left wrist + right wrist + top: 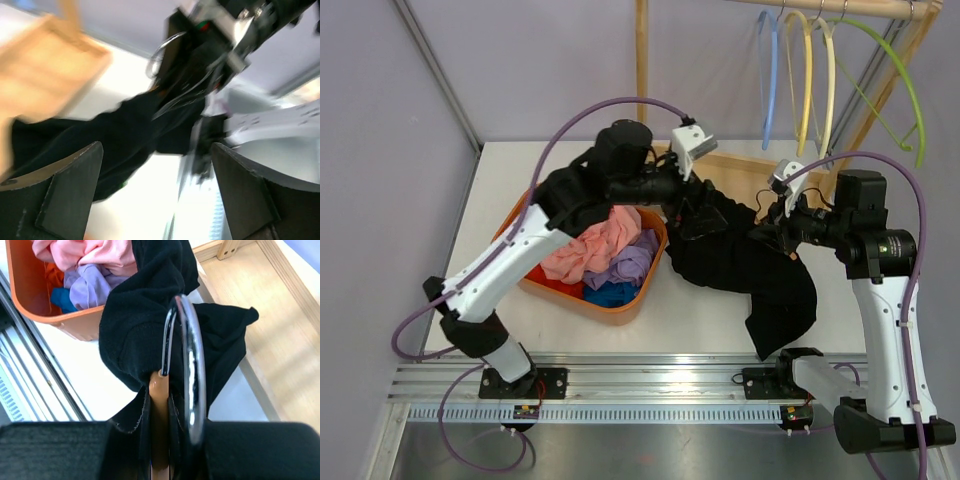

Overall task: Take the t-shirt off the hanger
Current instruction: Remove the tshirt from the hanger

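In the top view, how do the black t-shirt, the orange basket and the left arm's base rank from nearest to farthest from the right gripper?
1. black t-shirt: at the right gripper, on the hanger it grips, centre-right.
2. orange basket: to its left, mid-table.
3. left arm's base: far left, on the near rail.

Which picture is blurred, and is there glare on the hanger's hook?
Left wrist view: heavily motion-blurred, black t-shirt and wooden frame smeared. Right wrist view: hanger sharp, a bright glint along its metal hook. Top view: sharp, evenly lit, no strong glare.
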`<state>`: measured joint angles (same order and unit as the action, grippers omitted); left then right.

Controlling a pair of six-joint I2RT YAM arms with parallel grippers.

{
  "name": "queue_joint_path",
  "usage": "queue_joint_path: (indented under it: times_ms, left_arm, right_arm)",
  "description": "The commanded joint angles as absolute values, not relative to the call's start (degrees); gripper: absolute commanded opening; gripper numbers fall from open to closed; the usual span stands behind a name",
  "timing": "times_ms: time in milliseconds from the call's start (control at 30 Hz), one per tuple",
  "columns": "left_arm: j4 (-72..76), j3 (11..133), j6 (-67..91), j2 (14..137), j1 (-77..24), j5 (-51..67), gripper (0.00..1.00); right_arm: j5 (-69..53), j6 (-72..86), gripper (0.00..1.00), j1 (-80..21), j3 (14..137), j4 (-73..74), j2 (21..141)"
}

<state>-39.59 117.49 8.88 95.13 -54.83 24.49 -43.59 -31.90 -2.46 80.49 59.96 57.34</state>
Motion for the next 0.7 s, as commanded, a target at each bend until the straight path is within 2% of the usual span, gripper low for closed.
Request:
queue_joint_path:
  times_ms: [0,67,267,467,600,667]
  left_arm:
    - [-48.05,116.99,-8.58,85.27,-54.05,15.32,0.93]
    - [-48.87,113.05,-17.26,82.46,-54.14,12.49,0.93]
    - [-45.09,107.67,-29.51,81.99,-55.72,18.37,0.93]
    - [-45.79,108.98,-33.75,88.06,-57.74,19.42,0.93]
    - [-44.92,110.21,-33.14,91.66,-59.93,20.13,0.89]
    - [-44.39,110.65,-32.70,93.68,-60.55,17.85,0.84]
  right_arm:
    - [-47.55,-39.97,0.00,-2.29,81.56,60.72,57.22]
    - [-48.33,-44.97,0.00,-2.29,82.26,63.79,58.01]
    - [-53.34,-63.59,0.00,-2.20,86.92,78.63,62.84]
    - [-54.58,-75.12,0.00,-2.29,90.88,87.00,65.13]
    - [-55.81,-78.57,0.00,-2.20,92.55,89.73,66.00]
    - [-56.68,-80.06,0.00,-2.29,93.25,91.05,66.18]
